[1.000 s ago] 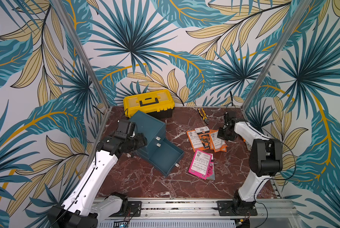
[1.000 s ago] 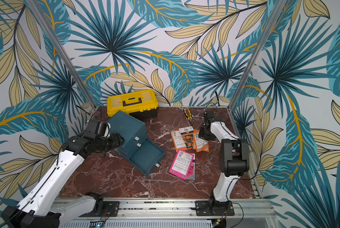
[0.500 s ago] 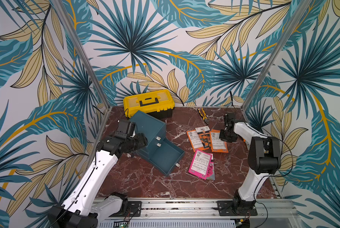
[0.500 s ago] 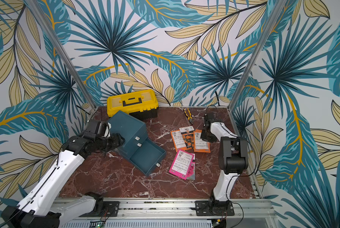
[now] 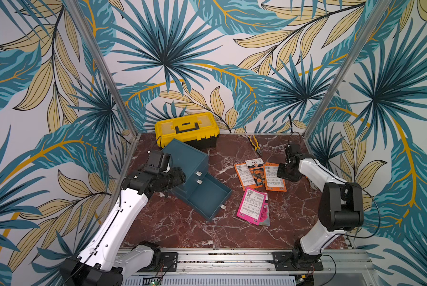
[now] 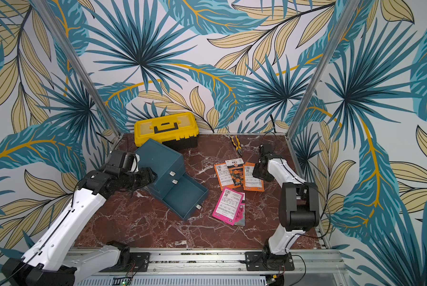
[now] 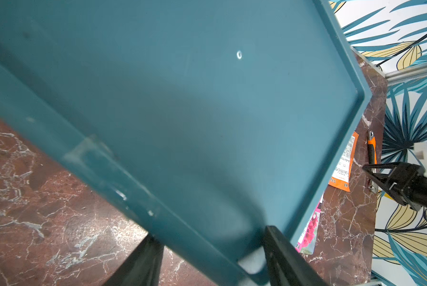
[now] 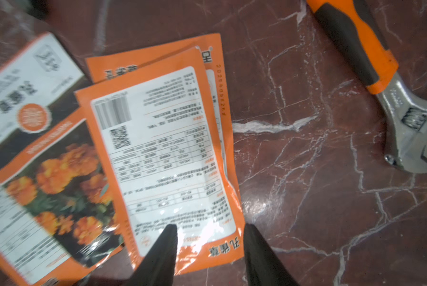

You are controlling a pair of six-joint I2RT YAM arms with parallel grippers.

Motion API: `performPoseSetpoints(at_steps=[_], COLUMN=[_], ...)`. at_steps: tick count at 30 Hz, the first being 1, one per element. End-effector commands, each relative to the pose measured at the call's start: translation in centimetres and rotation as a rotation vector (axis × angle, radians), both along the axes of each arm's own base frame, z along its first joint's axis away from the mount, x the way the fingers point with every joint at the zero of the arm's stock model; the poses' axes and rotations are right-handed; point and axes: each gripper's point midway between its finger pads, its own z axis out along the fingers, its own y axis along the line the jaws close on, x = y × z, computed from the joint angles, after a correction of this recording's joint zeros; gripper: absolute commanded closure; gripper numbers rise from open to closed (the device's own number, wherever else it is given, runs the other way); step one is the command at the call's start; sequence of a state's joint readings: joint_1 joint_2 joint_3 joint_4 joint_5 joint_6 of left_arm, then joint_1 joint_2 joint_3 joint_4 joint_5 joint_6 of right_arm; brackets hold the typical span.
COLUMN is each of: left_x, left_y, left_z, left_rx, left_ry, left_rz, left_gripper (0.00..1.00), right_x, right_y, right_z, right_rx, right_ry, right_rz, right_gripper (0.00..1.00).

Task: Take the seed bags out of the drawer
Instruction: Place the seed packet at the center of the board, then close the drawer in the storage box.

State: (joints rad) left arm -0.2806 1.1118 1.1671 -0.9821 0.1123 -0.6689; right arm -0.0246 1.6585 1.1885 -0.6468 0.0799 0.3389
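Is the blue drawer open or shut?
Open. The drawer sticks out of the cabinet, and its inside looks empty in both top views.

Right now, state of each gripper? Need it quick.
Left gripper: jaws straddle an edge of the blue drawer cabinet; clamped or loose cannot be told.
Right gripper: open, holding nothing; an orange seed bag lies flat below it.

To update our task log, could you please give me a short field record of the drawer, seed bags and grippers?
drawer: pulled open, no bags visible inside
orange seed bags: overlapping on the table
magenta seed bags: stacked on the table
left gripper: jaws around cabinet's top edge
right gripper: open above an orange bag
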Motion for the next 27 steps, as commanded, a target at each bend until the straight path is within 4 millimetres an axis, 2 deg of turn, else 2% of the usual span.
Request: performPoseSetpoints(at_steps=[1,6,11,14,19,22,27], left_x=[-0.9,-1.1,-1.3,-1.3,-1.4,-1.6,-1.8], left_y=[0.1,0.2,0.4,0.4,0.4,0.4,0.6], left_z=[-0.9,-0.9,-0.7,-0.7,-0.9,-1.0,-1.0], left_rx=[0.02,0.018,0.024,0.025,0.02,0.018,0.024], left_ry=[0.04,0.038,0.031,0.032,0.039,0.044,0.044], left_rz=[-0.019,-0.015,-0.011,-0.011,-0.005,-0.005,0.0], left_gripper=[0.32,0.32,0.32,0.32,0.32,0.32,0.32], right_x=[-0.9,-4.3,-7.6,-9.3,-11.4,-12.3,-12.7], right_y=[4.2,11.3,16.8,18.9,20.7,21.6,23.0], right_z=[0.7,0.8,1.0,0.8,-0.6,-1.5,-1.9], right_rx=[0.187,0.289,0.37,0.391,0.401,0.413,0.429], right_ry=[-0.066,-0.08,-0.094,-0.089,-0.055,-0.038,-0.037], right_rz=[0.033,0.164,0.265,0.303,0.33,0.339,0.356], right_gripper=[0.53,0.52,0.52,0.53,0.53,0.53,0.56])
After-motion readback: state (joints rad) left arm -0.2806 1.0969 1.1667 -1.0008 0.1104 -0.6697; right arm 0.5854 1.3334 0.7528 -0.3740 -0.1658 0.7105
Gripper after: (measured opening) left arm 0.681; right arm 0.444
